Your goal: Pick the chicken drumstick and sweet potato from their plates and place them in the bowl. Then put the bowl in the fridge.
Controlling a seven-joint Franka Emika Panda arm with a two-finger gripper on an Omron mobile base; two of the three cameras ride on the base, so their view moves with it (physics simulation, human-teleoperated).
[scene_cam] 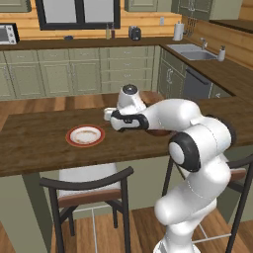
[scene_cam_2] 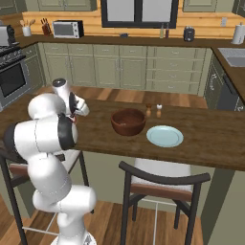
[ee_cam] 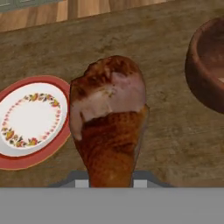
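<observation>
The chicken drumstick [ee_cam: 110,118] is clamped between the fingers, its fat end pointing away from the hand and its thin end running down between them, lifted clear of the wooden tabletop [ee_cam: 166,118]. The gripper [scene_cam: 109,115] hangs over the middle of the tabletop, between the red-rimmed plate [scene_cam: 85,135], which now lies bare near the front edge, and the bowl [scene_cam_2: 128,121], which stands further along toward the teal plate [scene_cam_2: 164,136]. The step in hand looks to be the carry to the bowl. To do it well, the hand should travel sideways along the tabletop until the drumstick's fat end is over the bowl's hollow, not merely over its near rim [ee_cam: 194,65], staying high enough that the meat passes above that rim without knocking it. Lowering a little before release should keep the piece from bouncing out. The fingers should part only once the drumstick is inside the wall. The sweet potato cannot be made out on the teal plate from here, so its place should be checked afterward.
</observation>
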